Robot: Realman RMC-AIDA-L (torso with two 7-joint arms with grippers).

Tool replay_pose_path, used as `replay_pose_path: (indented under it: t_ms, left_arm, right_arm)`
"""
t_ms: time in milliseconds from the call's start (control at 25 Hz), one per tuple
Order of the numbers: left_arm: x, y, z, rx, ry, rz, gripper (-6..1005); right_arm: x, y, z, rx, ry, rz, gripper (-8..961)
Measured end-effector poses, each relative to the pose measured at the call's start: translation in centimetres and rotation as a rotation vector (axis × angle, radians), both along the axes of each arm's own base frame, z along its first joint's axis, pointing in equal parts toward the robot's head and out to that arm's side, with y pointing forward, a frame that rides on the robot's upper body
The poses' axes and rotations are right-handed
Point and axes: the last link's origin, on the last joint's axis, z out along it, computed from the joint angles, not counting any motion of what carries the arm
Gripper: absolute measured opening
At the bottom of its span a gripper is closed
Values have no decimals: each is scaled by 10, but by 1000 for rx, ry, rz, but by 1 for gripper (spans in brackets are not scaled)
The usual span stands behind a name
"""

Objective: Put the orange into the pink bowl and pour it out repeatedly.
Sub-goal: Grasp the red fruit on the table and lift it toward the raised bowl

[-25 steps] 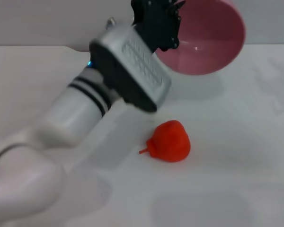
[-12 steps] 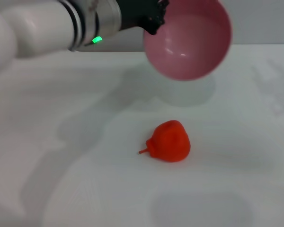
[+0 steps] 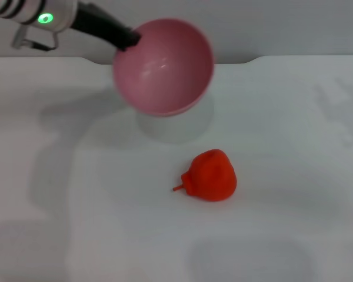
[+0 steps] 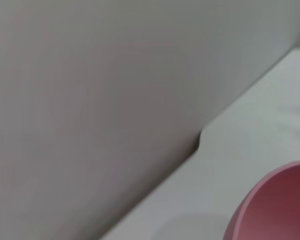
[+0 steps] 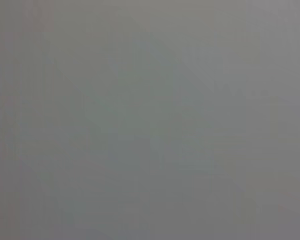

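Resting state, orange: the orange [image 3: 212, 175] lies on the white table [image 3: 294, 176], right of centre and on the near side, tipped over with its stem pointing left. Nothing touches it.
Orange vs bowl: the orange is outside the bowl, well apart from it, nearer and slightly to the right. Judged from this, the bowl is emptied and the next load is not yet begun.
Bowl: the bowl [image 3: 163, 66] hangs above the far part of the table, clear of the surface, with its shadow directly below. It is tilted so the opening faces the near side; the inside is visibly empty. That tilt fits a pouring attitude.
Bowl, left wrist view: only a pink rim section [image 4: 275, 210] shows, with the table edge and grey wall beyond.
Left gripper: the left gripper [image 3: 127, 40] is clamped on the bowl's far-left rim, its dark fingers reaching in from the upper left. A rim hold lets the wrist roll the bowl without blocking the opening.
Right gripper: not visible in the head view; the right wrist view shows plain grey only, so its jaw state cannot be told.
Next requirement (judgement): the bowl must be levelled, opening up, before the orange can go in.
Risk (judgement): the orange is roundish and may roll if nudged.
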Motion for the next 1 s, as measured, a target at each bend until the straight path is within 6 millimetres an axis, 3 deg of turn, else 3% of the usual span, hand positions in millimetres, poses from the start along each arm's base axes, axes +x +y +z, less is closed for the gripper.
replay_pose_path:
  t_ms: [240, 360, 480, 680, 1000]
  left_arm:
    - [-25, -9, 17, -47, 57, 123, 42]
    - [-41, -17, 19, -71, 66, 171, 42]
    - [-47, -19, 19, -72, 65, 189, 42]
    - [-51, -22, 19, -77, 66, 205, 41]
    - [-52, -22, 18, -79, 69, 200, 41]
  right_arm:
    - [12, 13, -19, -134, -59, -116, 558]
    - [18, 34, -39, -361, -112, -257, 558]
    - [16, 43, -48, -477, -145, -306, 558]
    - [-6, 59, -65, -805, -285, -382, 558]
    - [-61, 53, -87, -1229, -674, -427, 557]
